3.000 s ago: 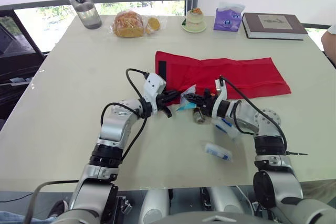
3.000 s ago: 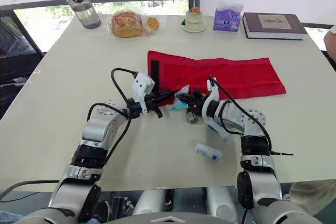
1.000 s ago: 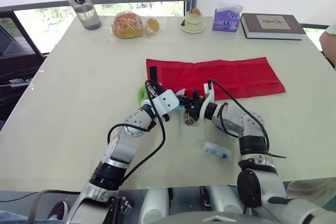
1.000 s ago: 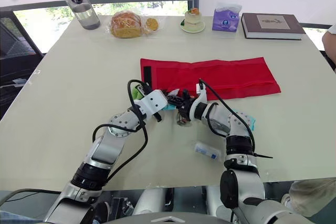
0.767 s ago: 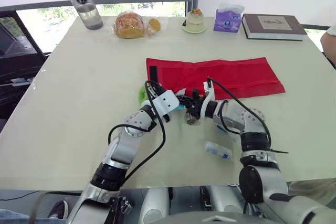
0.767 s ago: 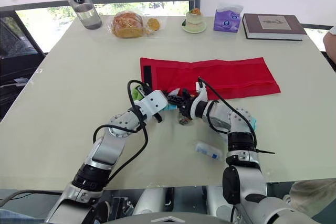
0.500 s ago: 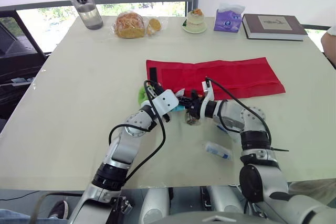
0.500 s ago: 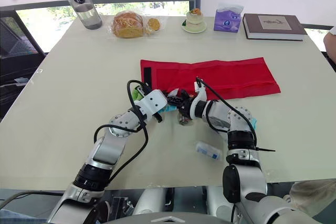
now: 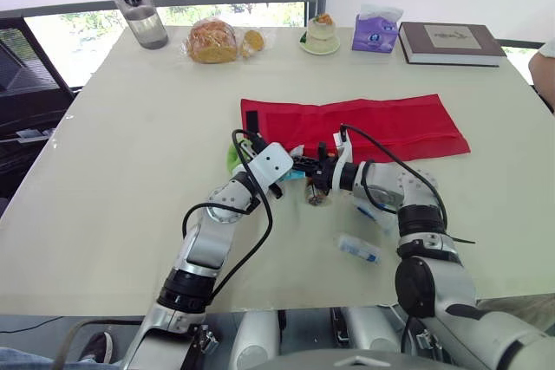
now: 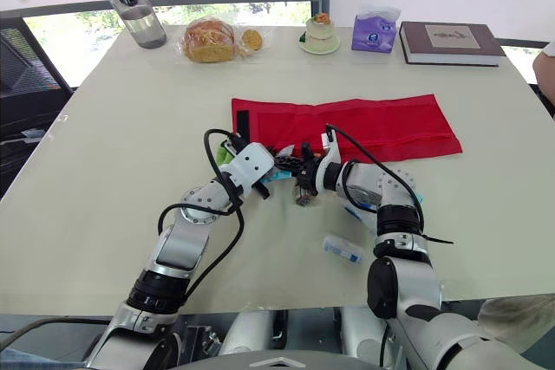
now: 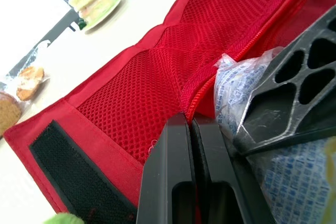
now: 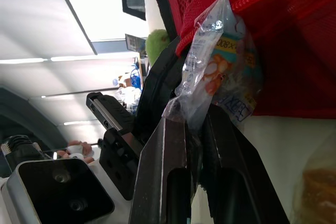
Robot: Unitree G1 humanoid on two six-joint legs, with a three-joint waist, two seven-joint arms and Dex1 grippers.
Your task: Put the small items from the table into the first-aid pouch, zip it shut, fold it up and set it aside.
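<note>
Two pinches: left gripper [image 11: 190, 121], red mesh pouch [image 11: 152, 82]; right gripper [image 12: 194, 123], crinkly packet [image 12: 218, 74].

1. Left arm [image 9: 206, 244] and right arm [image 9: 421, 249]: silver-grey rounded shells, black rings at the joints.
2. White boxy camera housing [image 9: 270, 162] on each wrist; dark face panel with two round ports.
3. Black cables [image 9: 269, 221] loop loose off both wrists.
4. Fingers [image 11: 177, 182]: matte black, flat, slotted near the base; honeycomb cutouts on the side faces.
</note>
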